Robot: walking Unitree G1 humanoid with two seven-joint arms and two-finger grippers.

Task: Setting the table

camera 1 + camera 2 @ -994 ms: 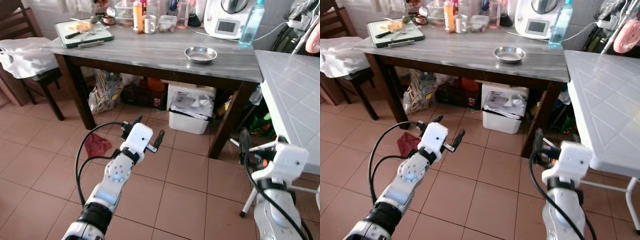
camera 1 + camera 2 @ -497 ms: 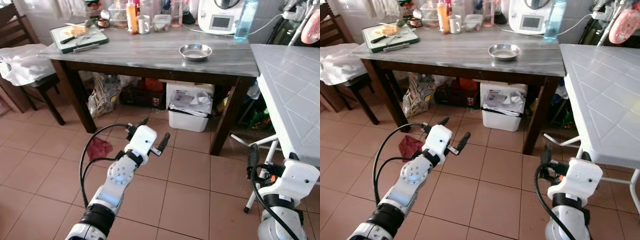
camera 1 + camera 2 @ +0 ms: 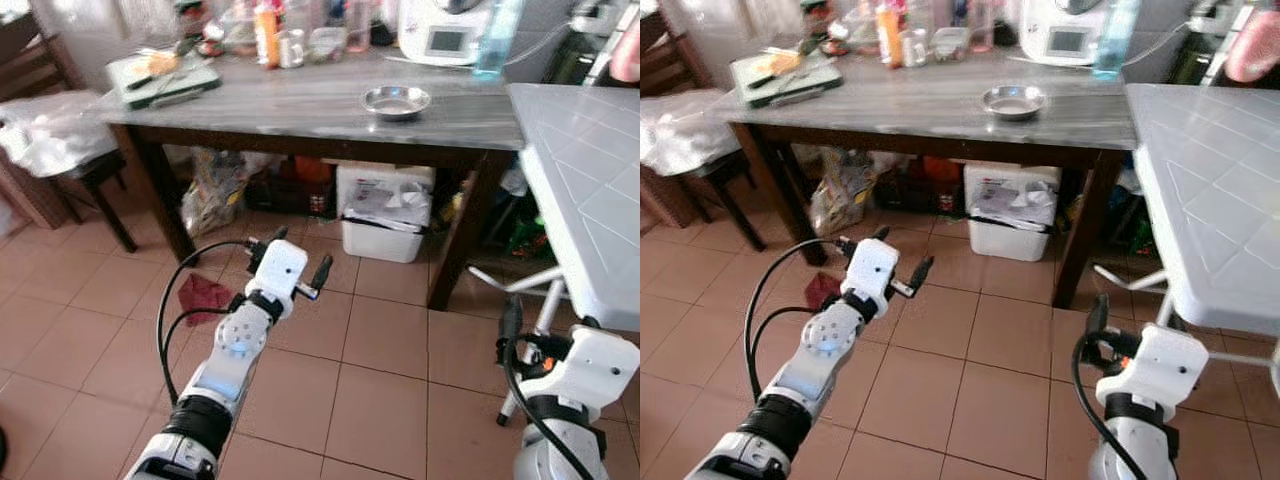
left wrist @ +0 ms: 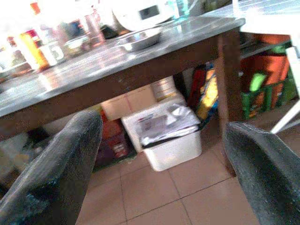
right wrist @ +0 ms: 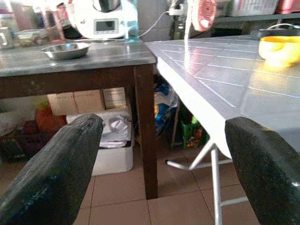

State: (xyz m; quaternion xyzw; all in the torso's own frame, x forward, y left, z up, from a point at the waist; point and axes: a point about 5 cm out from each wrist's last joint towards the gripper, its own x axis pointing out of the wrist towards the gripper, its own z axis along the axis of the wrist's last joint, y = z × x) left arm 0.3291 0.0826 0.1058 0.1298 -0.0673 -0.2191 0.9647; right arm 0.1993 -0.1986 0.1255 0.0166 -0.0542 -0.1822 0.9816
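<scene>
With the left gripper (image 3: pixel 297 268) and right gripper (image 5: pixel 164 154) both spread and empty, the approach should aim for the steel bowl (image 3: pixel 396 101) near the dark table's (image 3: pixel 300 108) right front edge.

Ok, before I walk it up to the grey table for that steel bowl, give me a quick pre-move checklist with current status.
1. Left gripper empty and open: ok; its fingers stand apart over the floor tiles with nothing between them.
2. Right gripper empty and open: ok; the wrist view shows a wide gap between the fingers.
3. Steel bowl free to grasp: ok; it sits alone near the grey table's front edge, upright.
4. Bowl empty: ok; the inside shows nothing but bare metal.
5. Floor path to the table: not ok; a red cloth lies on the tiles, left of the left arm.
6. Clearance on the right: not ok; the white folding table stands close beside the right arm.
</scene>
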